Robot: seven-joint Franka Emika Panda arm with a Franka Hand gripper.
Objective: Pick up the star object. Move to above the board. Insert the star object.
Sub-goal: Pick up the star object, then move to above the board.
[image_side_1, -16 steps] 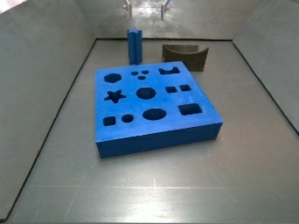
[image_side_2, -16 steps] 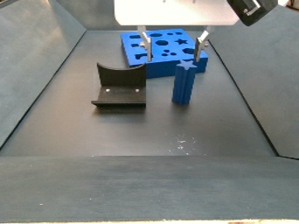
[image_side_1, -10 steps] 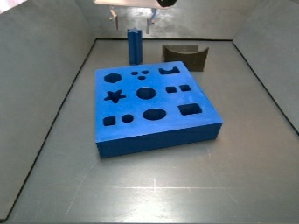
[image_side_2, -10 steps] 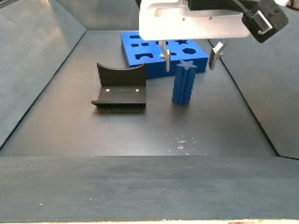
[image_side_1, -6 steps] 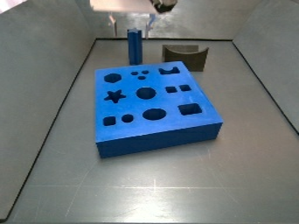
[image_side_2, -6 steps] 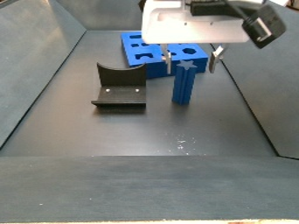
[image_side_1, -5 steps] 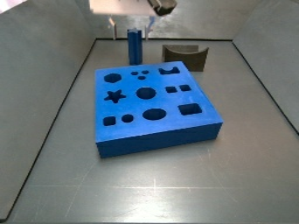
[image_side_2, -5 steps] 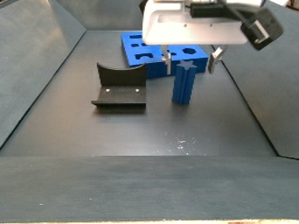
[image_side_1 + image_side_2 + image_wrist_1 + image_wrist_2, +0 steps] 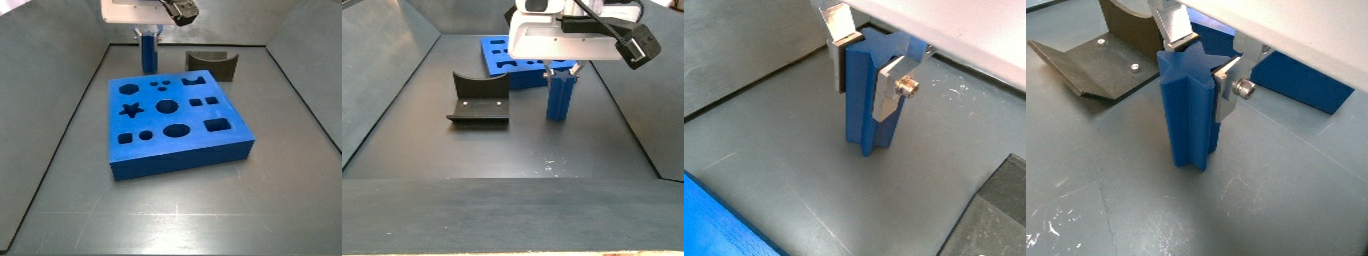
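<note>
Grey floor bears the upright star object (image 9: 1189, 110), tool (image 9: 1201, 62) straddling it.

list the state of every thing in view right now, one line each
gripper: lowered over the peg's top, a finger on each side; contact is visible
star object: upright on the floor, not yet lifted
board: flat on the floor, every hole in view empty
fixture: standing on the floor beside the peg, nothing in it
</note>
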